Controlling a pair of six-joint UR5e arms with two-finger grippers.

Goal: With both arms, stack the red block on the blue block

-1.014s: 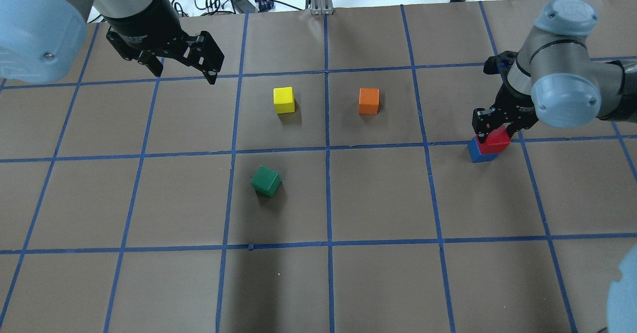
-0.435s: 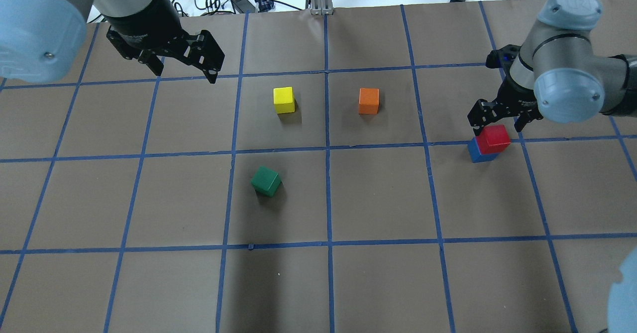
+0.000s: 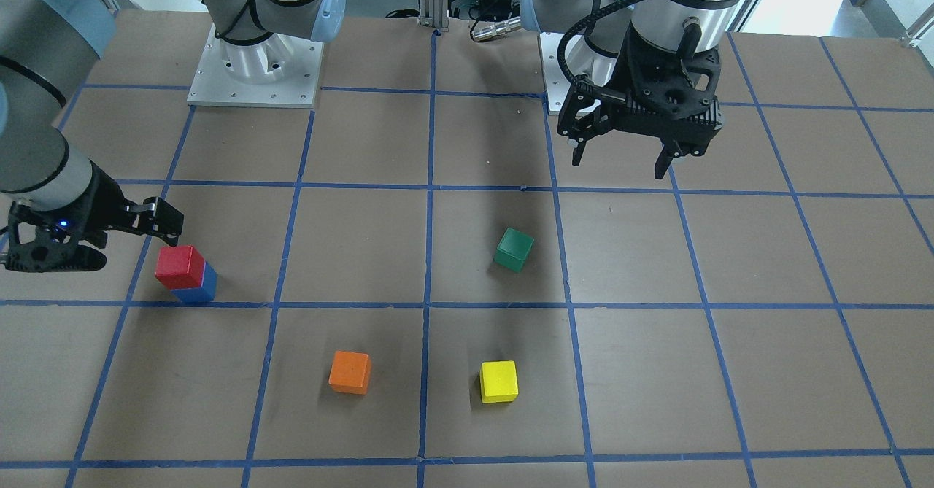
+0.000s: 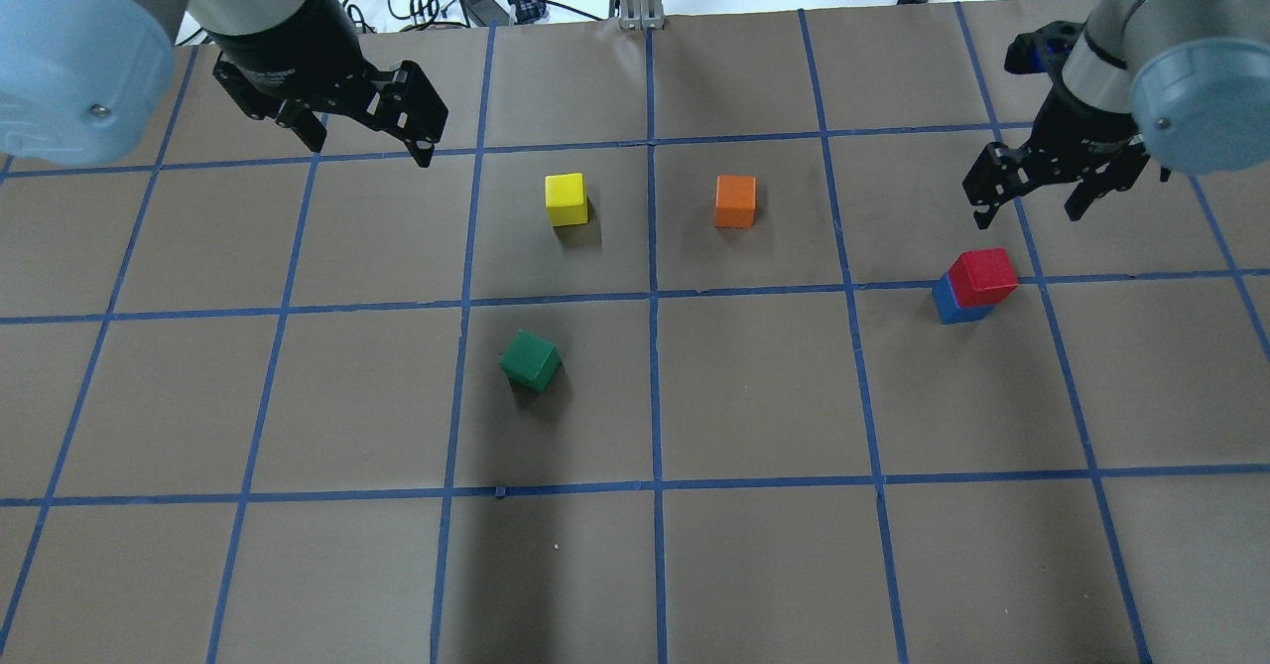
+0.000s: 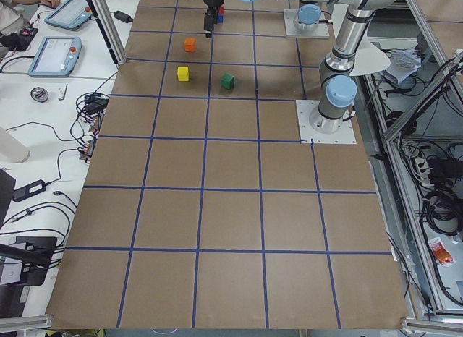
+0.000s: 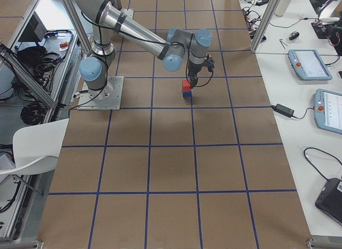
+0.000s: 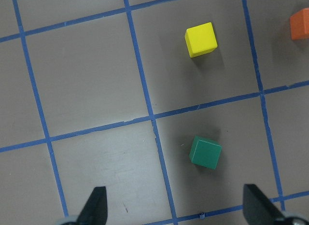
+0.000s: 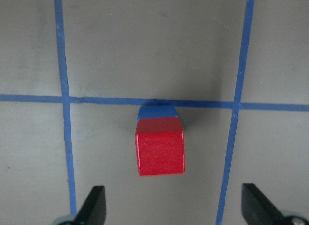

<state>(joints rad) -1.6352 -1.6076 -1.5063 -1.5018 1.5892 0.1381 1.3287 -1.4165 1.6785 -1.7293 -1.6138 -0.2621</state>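
Overhead exterior, red block [image 4: 982, 275] atop blue block [image 4: 951, 307], right jaws spread, apart

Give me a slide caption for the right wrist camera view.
Stack done: red block rests on blue block, below the open, empty right hand.

Nothing legible; faint white lettering [image 4: 270, 75] on the left claw [image 4: 362, 138] is too small to read.

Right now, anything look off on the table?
Nothing serious. The red block sits on the blue block, with the right gripper open and clear of it. Only the green cube is turned askew to the grid.
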